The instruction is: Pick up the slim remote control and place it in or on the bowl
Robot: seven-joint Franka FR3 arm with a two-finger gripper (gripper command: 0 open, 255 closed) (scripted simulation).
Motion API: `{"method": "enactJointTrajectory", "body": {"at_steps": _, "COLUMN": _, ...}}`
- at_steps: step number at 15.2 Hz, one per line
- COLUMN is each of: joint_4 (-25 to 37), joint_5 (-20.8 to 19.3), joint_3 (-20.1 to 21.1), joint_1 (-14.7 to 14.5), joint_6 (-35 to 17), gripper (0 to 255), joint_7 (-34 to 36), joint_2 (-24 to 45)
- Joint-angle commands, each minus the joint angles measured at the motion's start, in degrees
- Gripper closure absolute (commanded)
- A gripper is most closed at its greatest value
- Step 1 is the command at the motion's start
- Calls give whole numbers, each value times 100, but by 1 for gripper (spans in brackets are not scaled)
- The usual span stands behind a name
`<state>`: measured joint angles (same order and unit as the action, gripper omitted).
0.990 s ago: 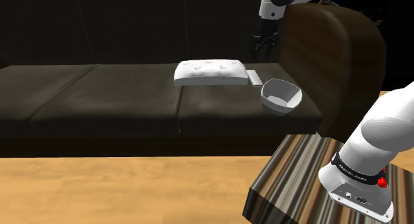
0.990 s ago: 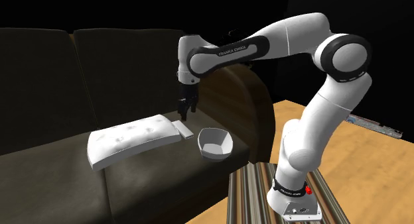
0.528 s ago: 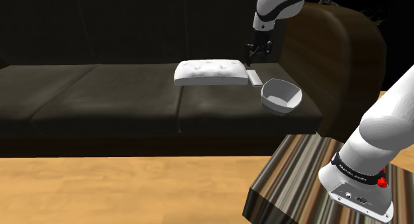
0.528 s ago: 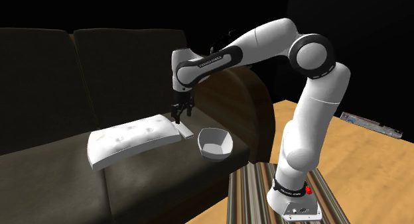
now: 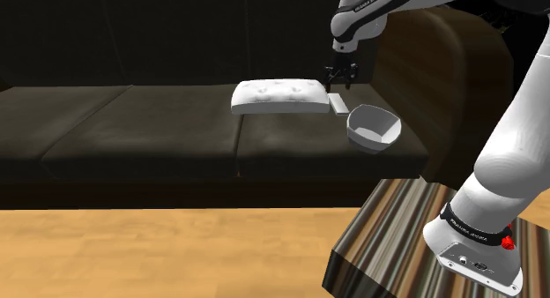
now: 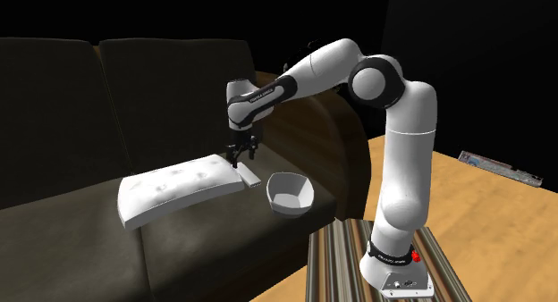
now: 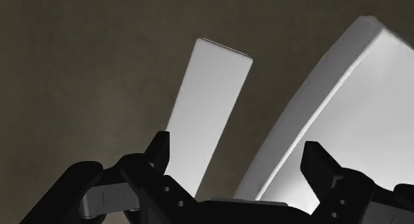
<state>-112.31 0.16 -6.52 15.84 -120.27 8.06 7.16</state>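
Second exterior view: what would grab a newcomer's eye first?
The big white arm arching over the dark sofa stands out most. Its black pincer hangs open just above the slim white remote, which lies on the seat between a white cushion and a white bowl.

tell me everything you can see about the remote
The remote is a slim, flat, plain white bar with no visible buttons. It lies flat on the dark sofa seat, between the white cushion and the white bowl, closer to the cushion. The open pincer hovers above it, not gripping it.
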Motion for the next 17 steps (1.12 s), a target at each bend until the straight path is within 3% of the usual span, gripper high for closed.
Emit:
{"method": "enactJointTrajectory", "body": {"at_steps": 1, "joint_4": 207, "joint_5": 39, "joint_3": -77, "joint_1": 84, "joint_6": -96, "gripper": 0, "joint_7": 65, "joint_2": 337}}
{"method": "enactJointTrajectory", "body": {"at_steps": 5, "joint_4": 723, "joint_5": 147, "joint_3": -207, "joint_1": 256, "joint_6": -169, "gripper": 0, "joint_7": 156, "joint_2": 995}}
{"method": "enactJointTrajectory", "body": {"at_steps": 12, "joint_4": 511, "joint_5": 194, "joint_3": -192, "joint_1": 273, "joint_6": -629, "gripper": 0, "joint_7": 125, "joint_2": 1246}}
{"method": "enactJointTrajectory", "body": {"at_steps": 17, "joint_4": 496, "joint_5": 199, "joint_3": -193, "joint_1": 273, "joint_6": -667, "gripper": 0, "joint_7": 122, "joint_2": 1268}}
